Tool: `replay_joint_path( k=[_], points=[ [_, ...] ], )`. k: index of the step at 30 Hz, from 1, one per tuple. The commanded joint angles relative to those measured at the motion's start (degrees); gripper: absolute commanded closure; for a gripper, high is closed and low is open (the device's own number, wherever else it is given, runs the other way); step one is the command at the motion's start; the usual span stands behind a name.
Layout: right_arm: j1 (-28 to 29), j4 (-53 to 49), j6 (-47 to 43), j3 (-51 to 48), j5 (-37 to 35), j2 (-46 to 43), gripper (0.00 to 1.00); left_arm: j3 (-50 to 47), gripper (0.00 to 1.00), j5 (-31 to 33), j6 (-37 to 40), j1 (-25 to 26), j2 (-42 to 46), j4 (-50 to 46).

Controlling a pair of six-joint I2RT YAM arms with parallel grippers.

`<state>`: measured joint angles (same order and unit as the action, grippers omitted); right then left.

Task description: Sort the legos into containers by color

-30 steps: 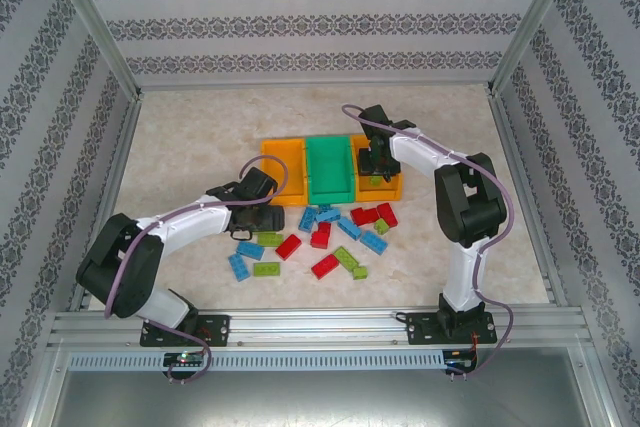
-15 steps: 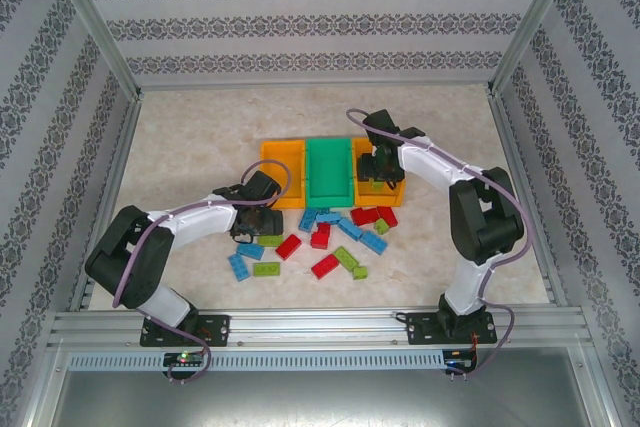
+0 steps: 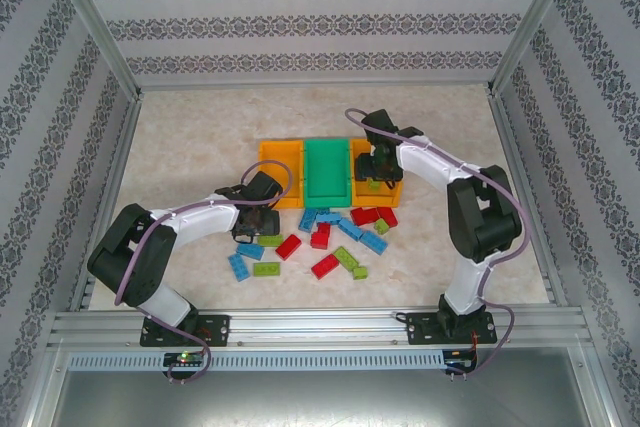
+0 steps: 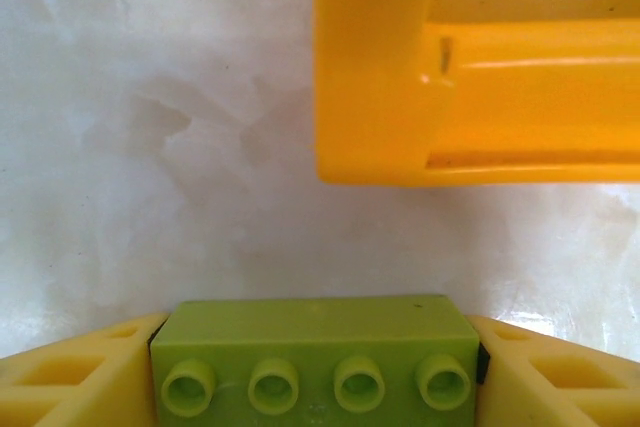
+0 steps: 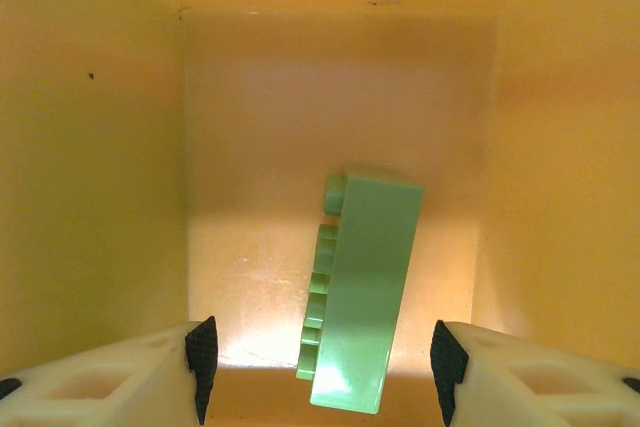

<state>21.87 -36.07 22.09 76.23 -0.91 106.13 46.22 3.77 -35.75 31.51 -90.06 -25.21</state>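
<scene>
The right pincer (image 5: pixel 325 362) has just spread its jaws. The lime brick (image 5: pixel 365 287) between them now lies loose on the floor of the orange bin (image 5: pixel 90 147) to the right of the green bin (image 3: pixel 327 172), with a clear gap to each finger. That looks like one brick delivered, and it suggests this bin is the one taking lime.

Over the same second the left pincer (image 4: pixel 317 367) has narrowed onto a second lime brick (image 4: pixel 315 332). Its fingers now sit against both short ends, so it appears clamped on it. This brick rests on the tabletop (image 4: pixel 120 147), just in front of the near corner of the other orange bin (image 4: pixel 380 97), the one left of the green bin. By that reading it must be carried across the green bin to join the first.

The released brick lies on its side with its studs facing one side wall. Its long axis runs roughly along the side walls, slightly skewed. The gripped brick sits studs up, its long axis spanning finger to finger, parallel to the near wall of the bin ahead.
</scene>
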Motion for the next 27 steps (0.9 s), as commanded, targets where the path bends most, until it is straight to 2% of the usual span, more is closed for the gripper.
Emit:
replay_joint_path(
  k=[1,4,6,7,9,12,17,18,27],
  points=[
    [-0.2,2.6,-0.1,3.2,0.2,1.3,0.31,0.4,0.35,-0.3,-0.9,0.8,-2.5,1.3],
    [-0.5,2.4,0.6,4.3,-0.5,2.5,0.33,0.6,0.41,0.2,-0.9,0.7,-2.7,1.4],
    [-0.7,2.0,1.2,4.9,-1.0,3.2,0.39,0.8,0.43,0.3,-0.8,0.7,-2.9,1.3],
    [-0.8,1.7,1.5,5.2,-1.4,3.5,0.45,0.9,0.43,0.4,-0.8,0.7,-3.0,1.3],
    [-1.1,1.4,2.1,5.7,-2.0,4.2,0.64,0.9,0.44,0.4,-0.8,0.7,-3.2,1.3],
    [-1.3,1.2,2.4,6.3,-2.0,5.0,0.81,0.8,0.44,0.4,-0.9,0.7,-3.2,1.3],
    [-1.1,1.1,2.7,6.9,-1.7,5.5,0.97,0.7,0.44,0.8,-1.2,0.8,-3.2,1.4],
    [-1.0,1.1,2.7,7.0,-1.8,5.5,1.00,0.6,0.44,0.9,-1.2,0.7,-3.2,1.4],
    [-1.2,0.7,1.8,7.4,-0.9,6.5,1.00,0.8,0.45,1.2,-1.2,0.7,-3.4,1.4]
  ],
)
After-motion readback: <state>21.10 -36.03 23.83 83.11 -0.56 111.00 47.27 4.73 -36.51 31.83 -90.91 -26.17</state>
